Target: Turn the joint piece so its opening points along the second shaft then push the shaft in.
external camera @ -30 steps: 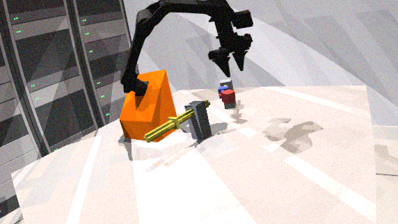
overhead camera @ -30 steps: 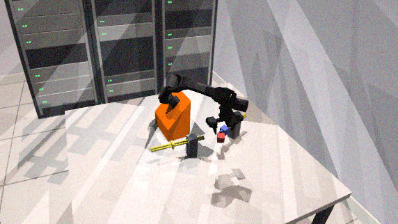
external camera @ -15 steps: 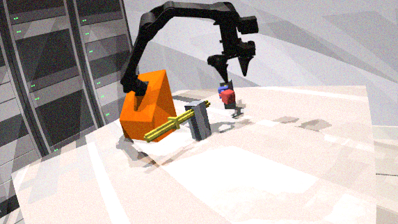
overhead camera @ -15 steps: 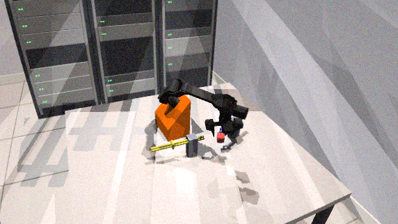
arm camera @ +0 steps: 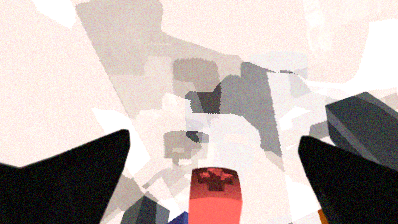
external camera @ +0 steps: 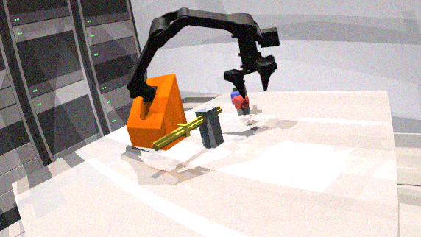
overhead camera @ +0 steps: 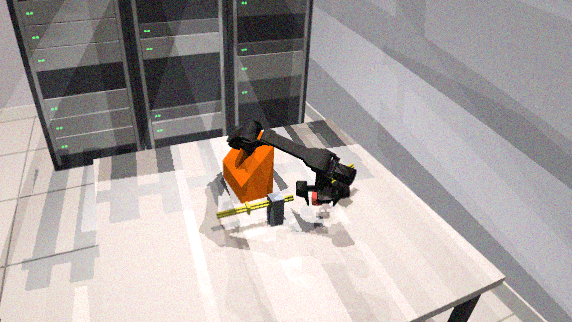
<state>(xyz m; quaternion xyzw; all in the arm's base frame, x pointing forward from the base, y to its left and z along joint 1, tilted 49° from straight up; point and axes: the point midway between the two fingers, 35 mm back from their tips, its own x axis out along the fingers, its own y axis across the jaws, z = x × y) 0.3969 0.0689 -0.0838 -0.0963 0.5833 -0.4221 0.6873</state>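
Claw (overhead camera: 320,199) (external camera: 254,93) (arm camera: 215,141) spread wide, holding nothing, above red joint piece (overhead camera: 315,198) (external camera: 241,102) (arm camera: 216,197). Joint piece stands nearer to table's far edge than to near one. Yellow shaft (overhead camera: 235,211) (external camera: 173,136) passes through grey block (overhead camera: 275,210) (external camera: 210,129) (arm camera: 367,125). No readable writing.

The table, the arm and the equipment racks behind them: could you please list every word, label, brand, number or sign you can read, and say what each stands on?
No readable text in any view.
Racks: only small green lights, no lettering.
Arm: no marking that I can make out.
Red joint piece: a cross-shaped opening, not a sign.
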